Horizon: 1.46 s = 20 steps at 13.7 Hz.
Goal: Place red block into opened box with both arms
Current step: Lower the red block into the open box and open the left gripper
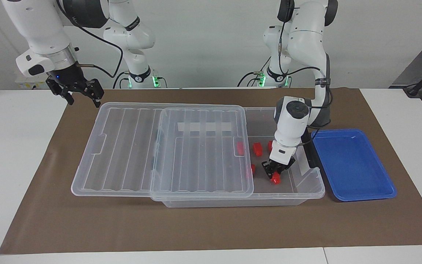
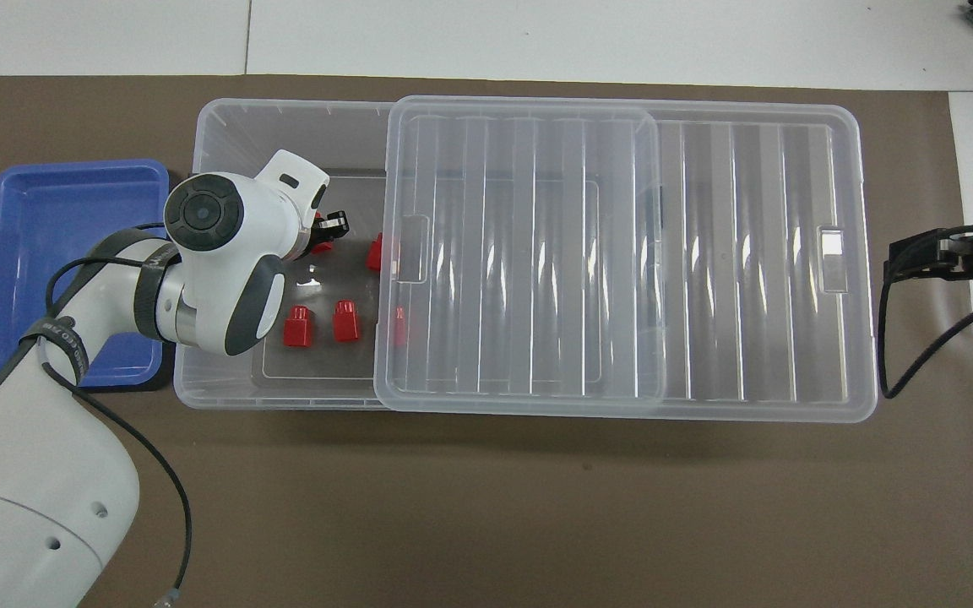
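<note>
Red block (image 1: pixel 276 178) sits low inside the box (image 1: pixel 308 189), at the uncovered end toward the left arm, in the tips of the left gripper (image 1: pixel 274 170); whether the jaws are clamped or parting, cannot tell. The task seems far from its finish. Four other red blocks (image 2: pixel 296 327) lie on the box floor. Lid (image 1: pixel 159 146) is slid aside. Blue tray (image 1: pixel 354 165) holds nothing. Right gripper (image 1: pixel 80 92) waits over the mat's edge, jaws apart.

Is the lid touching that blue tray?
Apart. Both views show the lid slid toward the right arm's end, with open box between it and the tray.
</note>
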Motion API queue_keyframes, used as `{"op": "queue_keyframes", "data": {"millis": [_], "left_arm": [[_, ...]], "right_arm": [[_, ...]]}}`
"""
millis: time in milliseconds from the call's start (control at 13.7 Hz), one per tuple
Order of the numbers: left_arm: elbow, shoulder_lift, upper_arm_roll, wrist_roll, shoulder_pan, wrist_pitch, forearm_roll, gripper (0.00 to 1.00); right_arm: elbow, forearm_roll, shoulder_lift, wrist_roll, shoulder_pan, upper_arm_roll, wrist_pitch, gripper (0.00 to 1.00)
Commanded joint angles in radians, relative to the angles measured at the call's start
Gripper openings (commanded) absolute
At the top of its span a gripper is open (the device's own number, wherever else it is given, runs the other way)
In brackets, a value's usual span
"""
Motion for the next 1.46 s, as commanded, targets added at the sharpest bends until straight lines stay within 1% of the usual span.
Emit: {"op": "queue_keyframes", "data": {"millis": [0,146,293,512,659,732,805,951,1171,1390], "left_arm": [[-0.028,-0.002,0.007,-0.01,-0.001,0.03,0.023,1.0],[-0.025,-0.002,0.008,-0.008,0.001,0.019,0.023,1.0],[-0.016,-0.002,0.008,-0.008,0.001,-0.004,0.023,1.0],[0.026,-0.01,0.007,-0.013,-0.001,-0.088,0.021,1.0],[0.027,-0.037,0.004,-0.016,-0.001,-0.129,0.018,1.0],[0.029,-0.063,0.004,-0.014,-0.001,-0.16,0.014,1.0],[0.036,-0.092,0.002,-0.013,-0.001,-0.207,0.01,1.0],[0.096,-0.134,0.002,-0.007,-0.001,-0.351,0.01,1.0],[0.209,-0.152,0.001,-0.005,0.001,-0.543,0.009,1.0],[0.222,-0.206,0.01,-0.002,0.008,-0.61,-0.009,1.0]], "right_arm": [[-0.015,0.001,0.003,0.002,-0.002,-0.003,0.041,0.0],[-0.036,0.001,0.005,-0.004,-0.004,-0.009,0.081,0.0],[-0.055,0.005,0.011,-0.008,-0.002,-0.04,0.142,0.0],[-0.053,0.01,0.066,-0.022,-0.002,-0.08,0.237,0.0],[-0.053,0.01,0.106,-0.062,-0.002,-0.107,0.296,0.0],[-0.052,0.013,0.126,-0.07,-0.004,-0.11,0.311,0.0],[-0.047,0.023,0.143,-0.07,-0.004,-0.113,0.317,0.0],[-0.047,0.039,0.169,-0.07,-0.005,-0.113,0.354,0.0],[-0.049,0.039,0.212,-0.073,-0.007,-0.113,0.385,0.0],[-0.053,0.04,0.229,-0.073,-0.007,-0.113,0.39,0.0]]}}
